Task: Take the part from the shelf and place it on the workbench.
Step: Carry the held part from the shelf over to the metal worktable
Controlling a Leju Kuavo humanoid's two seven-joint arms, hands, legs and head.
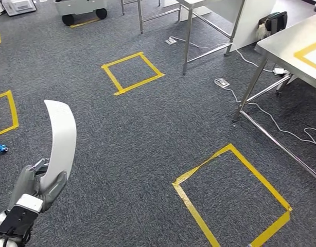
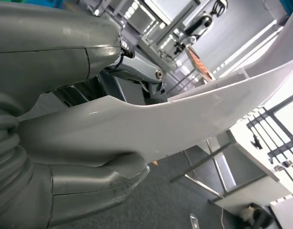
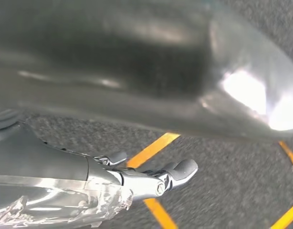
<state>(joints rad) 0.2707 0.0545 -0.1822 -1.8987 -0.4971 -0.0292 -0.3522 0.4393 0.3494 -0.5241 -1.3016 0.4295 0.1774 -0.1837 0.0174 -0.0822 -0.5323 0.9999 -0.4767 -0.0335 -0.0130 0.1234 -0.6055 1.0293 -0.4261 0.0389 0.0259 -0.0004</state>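
Currently: 1 curved white part [image 1: 61, 139], clamped near its lower end in the left hand [image 1: 38, 185], standing upright over the carpet, likely for carrying clear of the floor. Right hand [image 3: 138, 179]: fingers extended, holding nothing, hanging above yellow tape [image 3: 152, 150]. Workbench [image 1: 296, 49] ahead-right, well apart.

Even bright indoor light, soft shadows; right wrist view motion-blurred, glare on thumb [image 3: 245, 90] (near-lens surfaces defocused).
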